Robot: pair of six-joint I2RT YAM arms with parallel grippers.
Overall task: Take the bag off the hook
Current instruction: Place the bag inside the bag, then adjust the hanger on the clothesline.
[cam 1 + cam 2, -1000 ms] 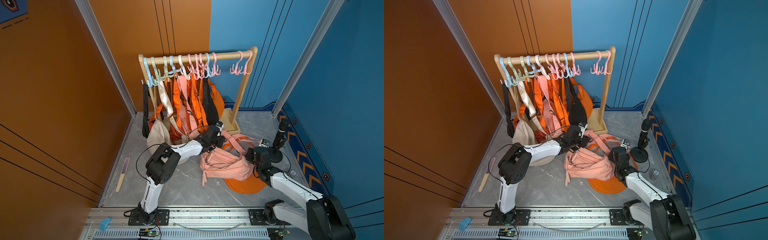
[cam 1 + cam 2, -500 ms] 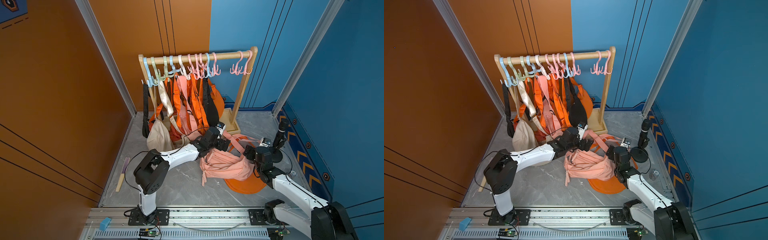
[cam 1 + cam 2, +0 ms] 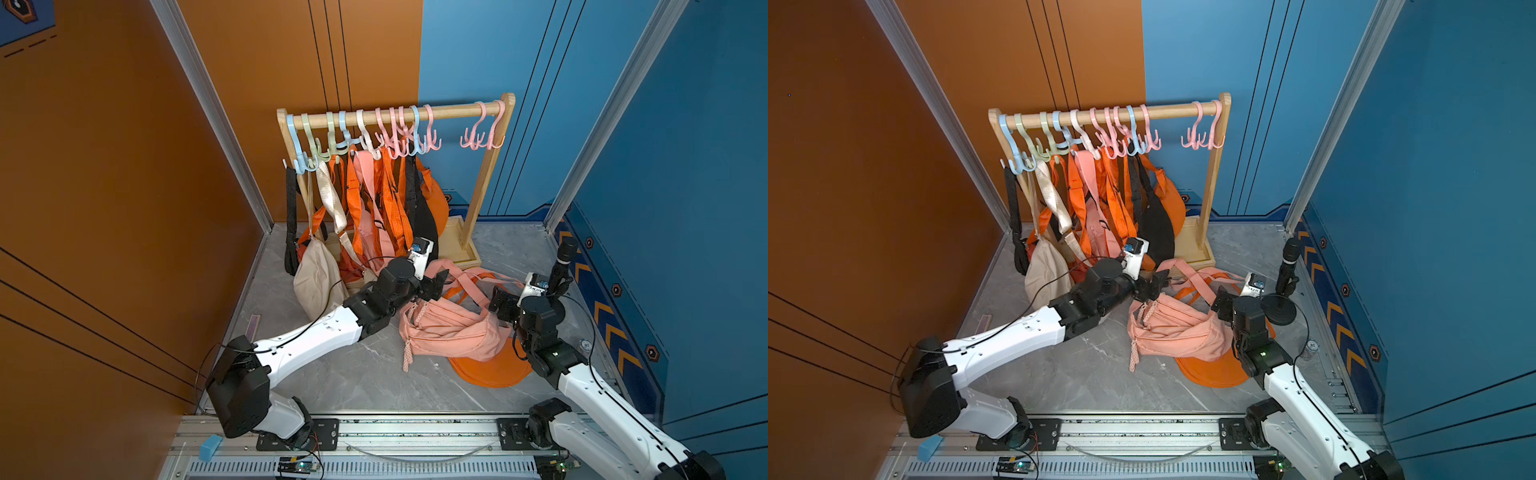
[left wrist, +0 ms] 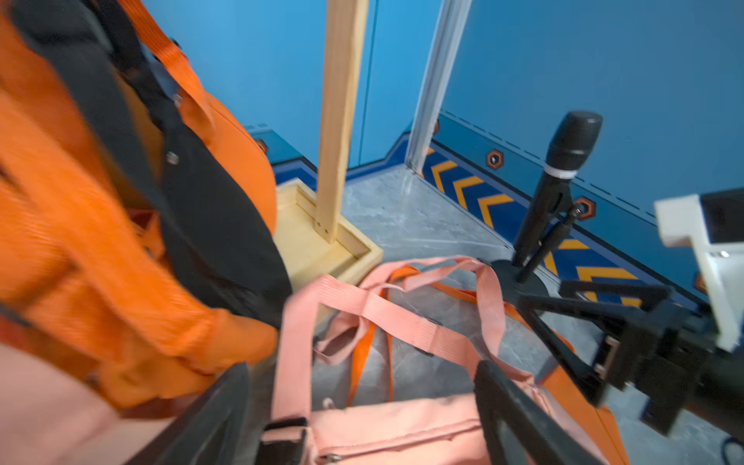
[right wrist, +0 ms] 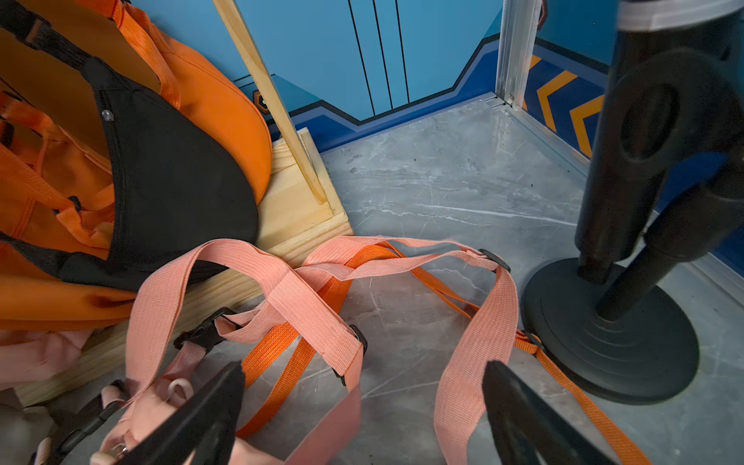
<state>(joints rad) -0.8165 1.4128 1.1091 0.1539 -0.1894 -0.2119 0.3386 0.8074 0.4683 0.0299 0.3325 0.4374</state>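
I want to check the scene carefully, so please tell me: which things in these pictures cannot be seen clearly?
Orange bag: mostly covered by the pink bag in both top views.
Hanging orange bags: blurred in the left wrist view.
Small round item: too small to identify in a top view.
Which hooks carry which straps: they overlap in both top views.

Black microphone [image 3: 1288, 266] upright on floor [image 3: 1100, 374]

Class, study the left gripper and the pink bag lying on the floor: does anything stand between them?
Nothing visible does. The left gripper is right beside the pink bag, jaws open; in the left wrist view the bag, its own straps and some orange straps show between the jaws.
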